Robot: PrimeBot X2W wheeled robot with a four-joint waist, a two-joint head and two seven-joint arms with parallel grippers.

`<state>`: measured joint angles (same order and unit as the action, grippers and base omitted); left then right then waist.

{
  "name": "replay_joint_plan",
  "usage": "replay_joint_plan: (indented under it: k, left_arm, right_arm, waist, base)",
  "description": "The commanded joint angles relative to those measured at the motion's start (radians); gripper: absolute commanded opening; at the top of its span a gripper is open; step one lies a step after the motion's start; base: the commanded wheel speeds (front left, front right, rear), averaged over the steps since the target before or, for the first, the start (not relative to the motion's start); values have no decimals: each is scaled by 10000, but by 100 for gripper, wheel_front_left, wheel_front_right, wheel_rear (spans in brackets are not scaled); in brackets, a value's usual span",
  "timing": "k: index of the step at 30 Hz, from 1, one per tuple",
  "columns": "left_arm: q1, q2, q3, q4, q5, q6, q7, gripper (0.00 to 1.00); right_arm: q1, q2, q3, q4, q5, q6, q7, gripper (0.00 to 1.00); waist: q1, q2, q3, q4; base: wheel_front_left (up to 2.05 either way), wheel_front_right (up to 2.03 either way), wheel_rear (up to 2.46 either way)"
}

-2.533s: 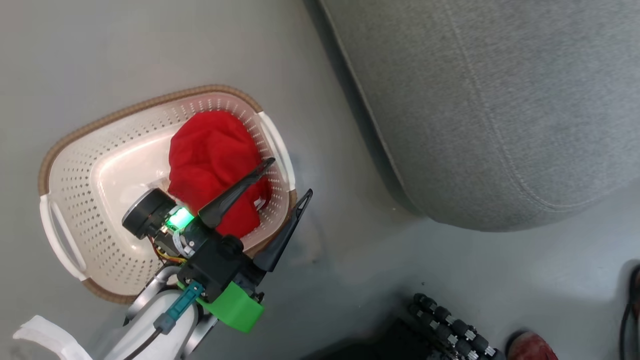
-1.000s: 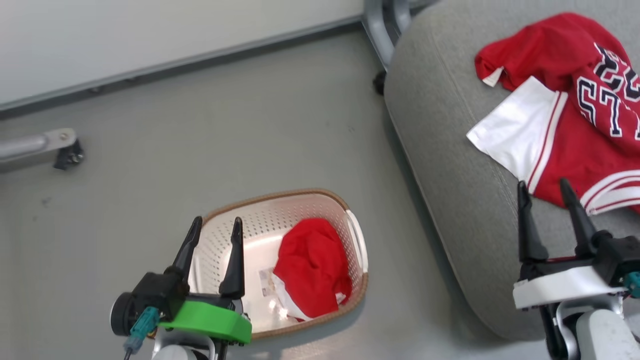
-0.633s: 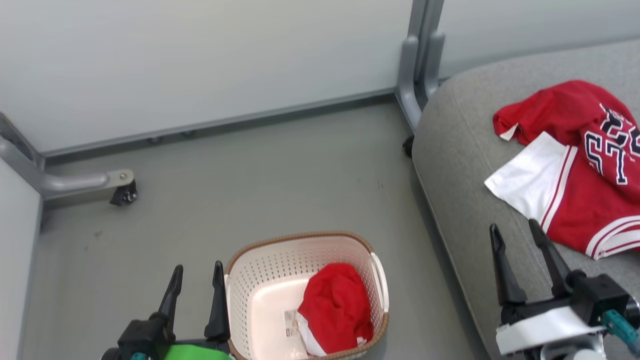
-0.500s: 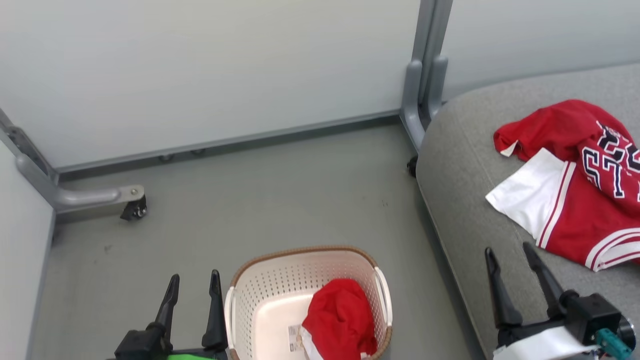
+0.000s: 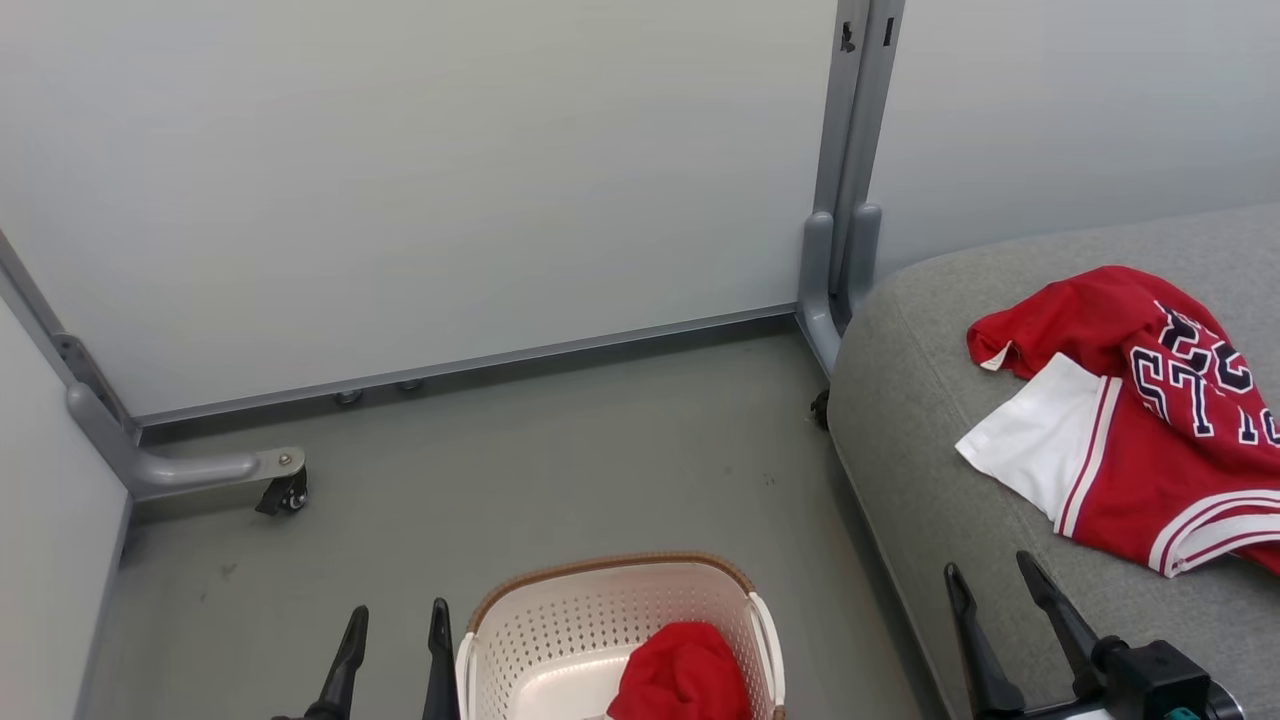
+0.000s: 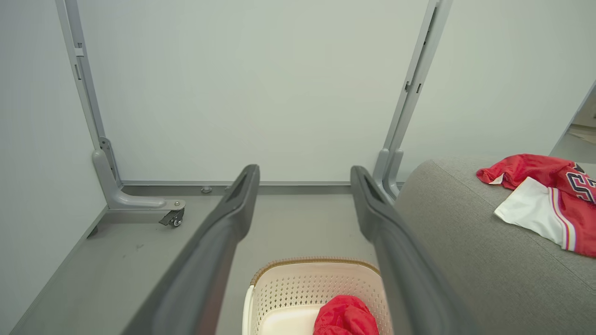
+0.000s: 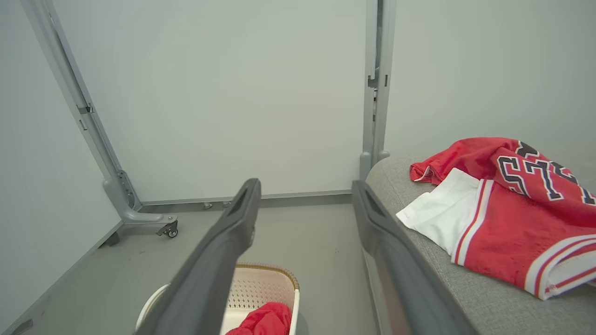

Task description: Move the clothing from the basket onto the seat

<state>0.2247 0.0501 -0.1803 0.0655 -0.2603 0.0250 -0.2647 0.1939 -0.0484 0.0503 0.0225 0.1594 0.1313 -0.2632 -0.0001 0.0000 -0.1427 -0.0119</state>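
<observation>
One red garment (image 5: 1130,420) with a white panel and navy lettering lies spread on the grey seat (image 5: 930,470) at the right. A second red garment (image 5: 682,680) sits bunched in the cream perforated basket (image 5: 600,615) on the floor, also seen as the red garment (image 6: 345,317) and the basket (image 6: 288,288) in the left wrist view. My left gripper (image 5: 398,618) hangs open and empty just left of the basket. My right gripper (image 5: 990,568) is open and empty over the seat's front edge, below the lettered garment (image 7: 503,204).
Pale partition walls (image 5: 450,180) close off the back, joined by a grey post (image 5: 850,200). A grey foot with a caster (image 5: 285,490) juts onto the floor at the left. Grey floor (image 5: 560,470) lies between the walls, basket and seat.
The head camera has tilted up, so basket, seat and both grippers slid lower in the picture and more wall shows. My left gripper stays open and empty, and my right gripper has opened; the garments have not moved.
</observation>
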Motion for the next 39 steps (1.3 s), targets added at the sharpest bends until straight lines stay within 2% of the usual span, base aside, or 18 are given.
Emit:
replay_joint_plan:
  k: [1,30,39]
  left_arm:
    - [166,7,12,24,22,-62,5,100]
    - [138,6,-32,179,-27,-106,5,100]
    - [-63,6,-159,199,-165,-38,5,100]
  right_arm:
    - [117,-39,-30,-18,193,-10,-25,100]
    - [205,-37,73,-39,209,-10,-25,100]
    - [-24,-37,49,-137,81,-10,-24,100]
  waist:
    - [1,0,-40,-45]
    - [1,0,57,-82]
    - [1,0,479,-126]
  base:
    - [0,0,0]
    - [0,0,0]
    - [0,0,0]
